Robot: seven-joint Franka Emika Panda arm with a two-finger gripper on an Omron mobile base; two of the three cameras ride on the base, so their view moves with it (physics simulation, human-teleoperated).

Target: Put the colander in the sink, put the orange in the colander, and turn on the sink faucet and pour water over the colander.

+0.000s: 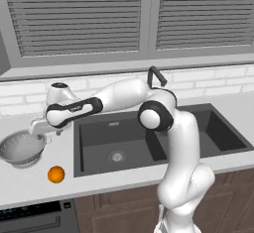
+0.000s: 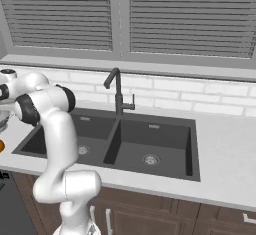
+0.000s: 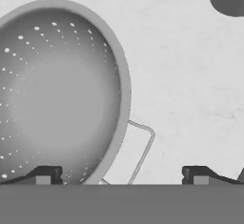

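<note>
The silver perforated colander (image 1: pixel 22 147) sits on the counter left of the sink (image 1: pixel 99 140). My gripper (image 1: pixel 43 134) hangs just above the colander's right rim, fingers pointing down. In the hand view the gripper (image 3: pixel 121 176) is open, with its fingertips (image 3: pixel 45 175) wide apart. The colander (image 3: pixel 57 89) lies under the left finger, and its thin wire handle (image 3: pixel 143 151) lies between the two. The orange (image 1: pixel 56 174) rests on the counter in front of the colander, near the counter's front edge. The dark faucet (image 2: pixel 117 91) stands behind the sink (image 2: pixel 150 139), and no stream falls from it.
The double basin lies to the right of the colander, with round drains (image 1: pixel 116 155) in its floors. A white tiled wall (image 2: pixel 200 96) and a window with blinds rise behind the counter. An appliance top (image 1: pixel 34 212) shows below the counter's front edge.
</note>
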